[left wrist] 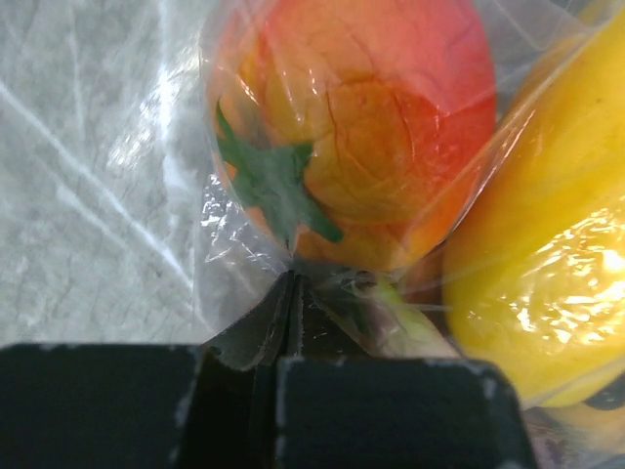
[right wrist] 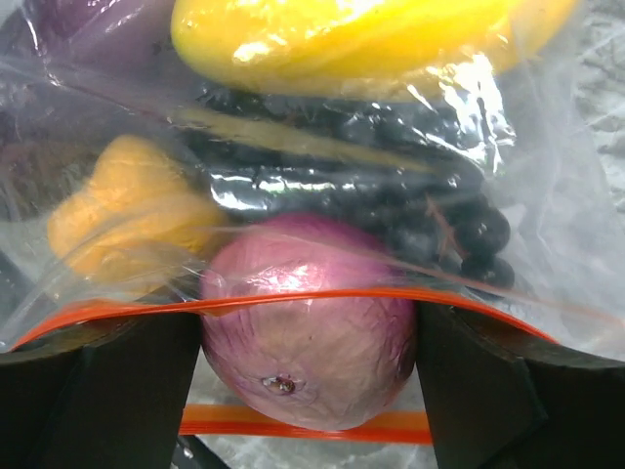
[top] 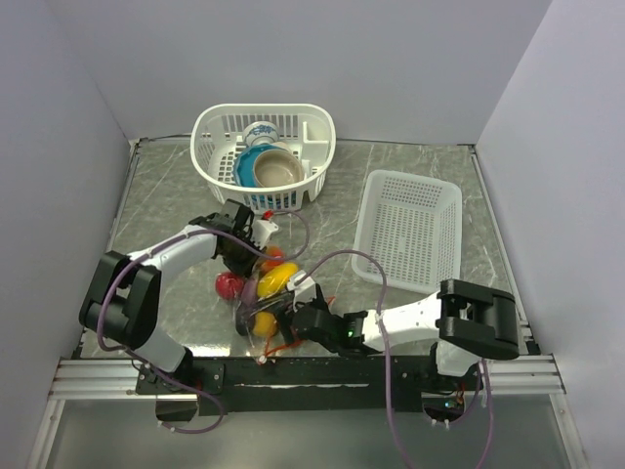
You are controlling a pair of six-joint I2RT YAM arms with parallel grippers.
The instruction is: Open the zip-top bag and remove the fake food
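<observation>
Nearest you, your right gripper (right wrist: 308,376) grasps the purple onion (right wrist: 308,332) in the open mouth of the zip-top bag (top: 262,295), with the zip strip (right wrist: 293,297) lying across the onion. Behind it, grapes (right wrist: 391,195) and a lemon (right wrist: 342,39) sit inside the bag on the table (top: 166,195). Farther off, your left gripper (left wrist: 293,293) is clenched on the bag's plastic.
</observation>
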